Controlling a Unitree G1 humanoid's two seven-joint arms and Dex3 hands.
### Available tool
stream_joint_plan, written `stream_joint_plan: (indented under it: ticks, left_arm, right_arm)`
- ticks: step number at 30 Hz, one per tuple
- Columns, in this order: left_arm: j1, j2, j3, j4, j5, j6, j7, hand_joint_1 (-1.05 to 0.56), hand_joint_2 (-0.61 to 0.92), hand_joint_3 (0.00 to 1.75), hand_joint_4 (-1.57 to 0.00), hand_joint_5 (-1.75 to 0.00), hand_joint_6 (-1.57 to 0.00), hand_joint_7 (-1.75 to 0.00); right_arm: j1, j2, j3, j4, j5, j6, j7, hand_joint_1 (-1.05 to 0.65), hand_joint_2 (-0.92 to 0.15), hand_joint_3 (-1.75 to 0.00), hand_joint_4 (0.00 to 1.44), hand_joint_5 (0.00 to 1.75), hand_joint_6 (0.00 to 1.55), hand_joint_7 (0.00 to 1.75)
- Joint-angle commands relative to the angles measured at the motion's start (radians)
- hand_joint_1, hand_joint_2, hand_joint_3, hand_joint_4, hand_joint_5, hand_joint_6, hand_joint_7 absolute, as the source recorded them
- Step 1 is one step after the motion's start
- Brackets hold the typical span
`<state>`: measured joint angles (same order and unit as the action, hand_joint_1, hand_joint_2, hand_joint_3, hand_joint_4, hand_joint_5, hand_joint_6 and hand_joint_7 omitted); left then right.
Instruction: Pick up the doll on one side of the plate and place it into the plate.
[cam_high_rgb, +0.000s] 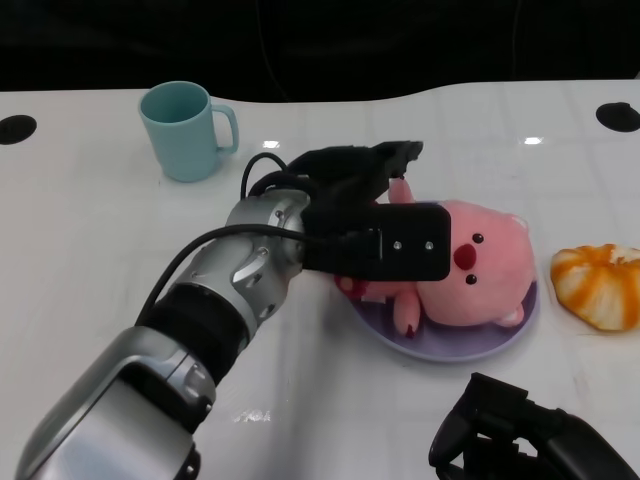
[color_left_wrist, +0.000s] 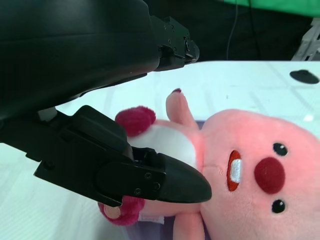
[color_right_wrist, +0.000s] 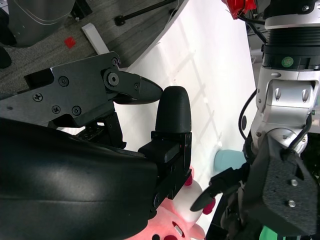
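White table: doll (cam_high_rgb: 470, 270) lies across plate (cam_high_rgb: 520, 330), head rightward, left hand (cam_high_rgb: 365, 215) open over it.

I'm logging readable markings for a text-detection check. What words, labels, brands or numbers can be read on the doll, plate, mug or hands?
None can be read in any view.
The doll, plate, mug, left hand and right hand show no lettering.

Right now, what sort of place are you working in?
Probably a robot lab or test room, not a home: a plain white table with black cable grommets, grey carpet with equipment stands, and a green screen backdrop.
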<state>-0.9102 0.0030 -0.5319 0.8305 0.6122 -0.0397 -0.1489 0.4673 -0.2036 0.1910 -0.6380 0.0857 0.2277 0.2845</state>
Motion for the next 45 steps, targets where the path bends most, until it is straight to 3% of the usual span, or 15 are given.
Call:
stream_joint_plan:
  ticks: [1,13,21,23,26,32,36,37,40,41,43,45]
  left_arm:
    - [0.045,0.053,0.023,-0.102,-0.022,0.005,-0.047,-1.05,0.92,0.44,0.0,0.0,0.0,0.0]
    - [0.283,0.211,0.114,-0.477,-0.093,-0.014,-0.117,-0.97,0.92,0.4,-0.02,-0.01,0.0,0.0]
    - [0.452,0.247,0.225,-0.581,-0.218,-0.115,-0.092,-0.58,0.92,0.12,-0.15,-0.17,-0.14,-0.07]
    - [0.486,0.247,0.244,-0.612,-0.238,-0.12,-0.092,-0.51,0.92,0.09,-0.04,-0.51,-0.18,-0.08]
    - [0.556,0.238,0.291,-0.683,-0.315,-0.113,-0.114,-0.4,0.92,0.05,-0.02,-0.78,-0.27,-0.11]
    - [0.664,0.245,0.349,-0.795,-0.458,-0.087,-0.177,-0.24,0.92,0.06,-0.2,-0.99,-0.51,-0.22]
    - [0.774,0.207,0.391,-0.895,-0.559,-0.028,-0.168,-0.04,0.92,0.08,-0.48,-1.04,-0.76,-0.35]
    - [0.797,0.196,0.397,-0.92,-0.572,-0.007,-0.157,0.0,0.89,0.17,-0.58,-1.04,-0.82,-0.47]
    - [0.873,0.158,0.407,-1.008,-0.592,0.079,-0.118,0.05,0.5,1.06,-0.74,-1.13,-0.8,-0.89]
    - [0.895,0.149,0.409,-1.031,-0.595,0.102,-0.108,0.07,0.44,1.22,-0.75,-1.21,-0.77,-1.03]
    - [0.935,0.139,0.412,-1.072,-0.601,0.143,-0.096,0.07,0.43,1.34,-0.77,-1.38,-0.74,-1.23]
    - [0.969,0.132,0.416,-1.107,-0.612,0.181,-0.094,0.06,0.45,1.34,-0.78,-1.51,-0.72,-1.33]
  right_arm:
    - [0.002,-0.014,-0.015,-0.012,0.009,0.0,0.0,-0.23,-0.9,-0.57,0.65,1.75,0.45,1.67]
    - [0.0,-0.012,-0.026,-0.014,0.021,0.003,0.0,-0.24,-0.9,-0.59,0.66,1.75,0.46,1.67]
    - [-0.004,-0.012,-0.034,-0.01,0.031,0.009,0.007,-0.25,-0.89,-0.59,0.66,1.75,0.46,1.67]
    - [-0.006,-0.012,-0.035,-0.007,0.033,0.01,0.009,-0.25,-0.89,-0.59,0.66,1.75,0.46,1.67]
    - [-0.009,-0.014,-0.033,-0.005,0.027,0.006,0.007,-0.25,-0.89,-0.6,0.66,1.75,0.46,1.67]
    - [-0.012,-0.014,-0.028,-0.007,0.02,0.008,0.005,-0.23,-0.88,-0.61,0.67,1.75,0.46,1.68]
    - [-0.013,-0.015,-0.024,-0.006,0.014,0.004,0.004,-0.23,-0.87,-0.61,0.67,1.75,0.46,1.68]
    - [-0.014,-0.015,-0.023,-0.006,0.013,0.005,0.003,-0.23,-0.87,-0.62,0.67,1.75,0.46,1.68]
    - [-0.015,-0.015,-0.023,-0.009,0.015,0.012,0.003,-0.23,-0.87,-0.62,0.67,1.75,0.46,1.68]
    - [-0.016,-0.015,-0.023,-0.009,0.015,0.012,0.003,-0.23,-0.87,-0.62,0.67,1.75,0.46,1.67]
    - [-0.018,-0.015,-0.023,-0.006,0.016,0.01,0.003,-0.23,-0.87,-0.63,0.67,1.75,0.46,1.67]
    - [-0.021,-0.014,-0.022,-0.005,0.017,0.012,0.003,-0.24,-0.87,-0.64,0.67,1.75,0.46,1.67]
